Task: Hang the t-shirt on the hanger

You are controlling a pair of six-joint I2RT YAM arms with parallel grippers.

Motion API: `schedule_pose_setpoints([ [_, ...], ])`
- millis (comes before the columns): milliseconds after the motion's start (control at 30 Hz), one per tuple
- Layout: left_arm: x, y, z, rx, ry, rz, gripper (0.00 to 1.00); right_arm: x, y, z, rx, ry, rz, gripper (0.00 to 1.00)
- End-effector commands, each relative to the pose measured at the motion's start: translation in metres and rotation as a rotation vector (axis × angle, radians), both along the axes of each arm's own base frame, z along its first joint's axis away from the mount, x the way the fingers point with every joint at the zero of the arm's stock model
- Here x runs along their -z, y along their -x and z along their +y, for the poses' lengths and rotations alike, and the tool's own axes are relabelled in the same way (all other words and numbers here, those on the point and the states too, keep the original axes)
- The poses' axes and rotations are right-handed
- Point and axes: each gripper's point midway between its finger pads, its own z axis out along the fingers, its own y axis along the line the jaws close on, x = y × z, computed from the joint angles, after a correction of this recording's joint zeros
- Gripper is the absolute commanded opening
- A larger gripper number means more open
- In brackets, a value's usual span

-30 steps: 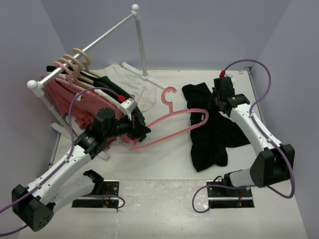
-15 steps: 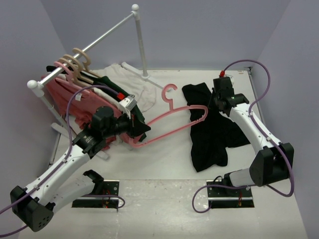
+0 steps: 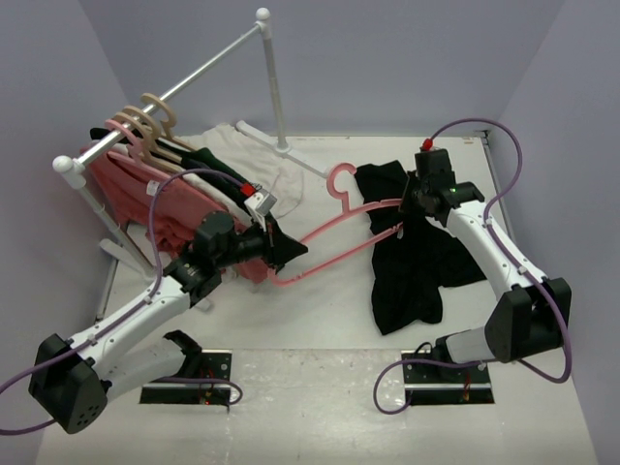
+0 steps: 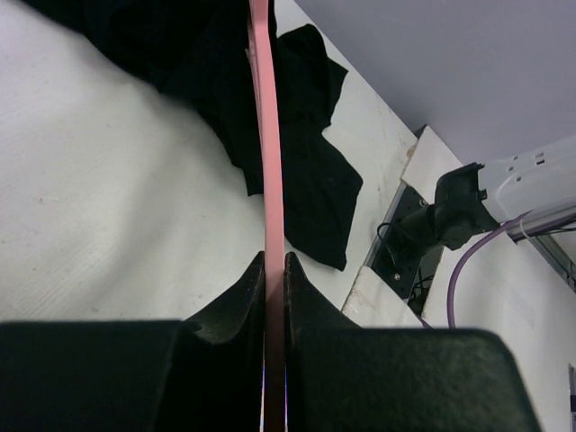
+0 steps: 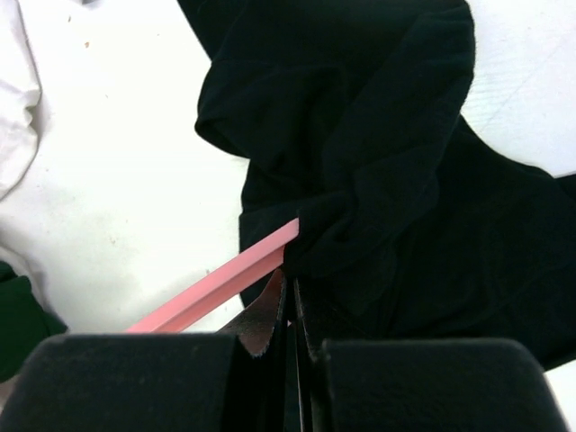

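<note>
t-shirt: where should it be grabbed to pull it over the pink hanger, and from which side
Probably the bunched fold of the t-shirt where the tip of the hanger slips under the fabric, pinched from above, as the right gripper does. That fold is raised and thick, easier to catch than the cloth lying flat.

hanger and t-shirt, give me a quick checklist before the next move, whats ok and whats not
1. Left gripper has the hanger: shut on its bar. Ok.
2. Right gripper has the t-shirt: shut on a fold at its edge. Ok.
3. Hanger end is inside the shirt: the bar runs under the fabric beside the right gripper, but whether it has entered an opening is hidden. Cannot tell.
4. Hook is free of fabric: uncovered. Ok.
5. Shirt is spread for threading: it lies bunched on the table. Not ok.
6. Shirt hangs on the hanger: not yet. Not ok.
</note>
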Motion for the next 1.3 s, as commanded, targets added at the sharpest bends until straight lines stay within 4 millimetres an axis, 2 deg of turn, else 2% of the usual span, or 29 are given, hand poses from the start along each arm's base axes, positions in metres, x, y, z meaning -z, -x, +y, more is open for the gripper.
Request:
schedule_pose_setpoints([
  [0,-0.031,0.003,-0.020,0.051,0.128,-0.107,0.00,-0.042,-0.008,0.018,-0.035,-0.104,-0.112,0.00],
  [67,-0.034,0.001,-0.020,0.034,0.156,-0.142,0.00,-0.052,-0.008,0.025,-0.067,-0.128,-0.129,0.00],
  [200,-0.037,0.003,-0.022,0.051,0.189,-0.184,0.00,-0.075,-0.015,0.024,-0.079,-0.110,-0.152,0.00],
  [267,-0.038,0.007,-0.024,0.077,0.207,-0.203,0.00,-0.096,-0.021,0.023,-0.082,-0.101,-0.188,0.00],
  [300,-0.040,0.009,-0.024,0.085,0.220,-0.216,0.00,-0.100,-0.021,0.025,-0.096,-0.104,-0.188,0.00],
  [400,-0.044,0.008,-0.025,0.078,0.246,-0.239,0.00,-0.116,-0.016,0.046,-0.173,-0.139,-0.198,0.00],
  [433,-0.046,0.007,-0.025,0.072,0.253,-0.244,0.00,-0.121,-0.012,0.055,-0.203,-0.148,-0.206,0.00],
  [533,-0.071,0.004,-0.025,0.067,0.283,-0.305,0.00,-0.156,0.015,0.108,-0.408,-0.267,-0.241,0.00],
  [600,-0.088,0.002,-0.023,0.057,0.274,-0.347,0.00,-0.181,0.032,0.127,-0.498,-0.343,-0.276,0.00],
  [700,-0.113,-0.003,-0.017,0.017,0.253,-0.409,0.00,-0.213,0.046,0.131,-0.525,-0.374,-0.334,0.00],
  [733,-0.123,-0.007,-0.015,-0.010,0.256,-0.432,0.00,-0.218,0.049,0.130,-0.523,-0.374,-0.340,0.00],
  [867,-0.114,-0.028,-0.002,-0.156,0.174,-0.345,0.00,-0.221,0.048,0.113,-0.419,-0.345,-0.373,0.00],
  [967,-0.106,-0.030,-0.001,-0.176,0.179,-0.294,0.00,-0.197,0.041,0.103,-0.324,-0.311,-0.345,0.00],
  [1033,-0.100,-0.032,-0.002,-0.188,0.178,-0.249,0.00,-0.194,0.038,0.097,-0.265,-0.312,-0.360,0.00],
  [1133,-0.088,-0.037,0.001,-0.235,0.156,-0.173,0.00,-0.176,0.036,0.084,-0.173,-0.305,-0.371,0.00],
  [1233,-0.075,-0.039,0.003,-0.255,0.138,-0.120,0.00,-0.178,0.041,0.082,-0.156,-0.340,-0.406,0.00],
  [1267,-0.073,-0.039,0.002,-0.254,0.141,-0.115,0.00,-0.178,0.042,0.088,-0.177,-0.362,-0.402,0.00],
])
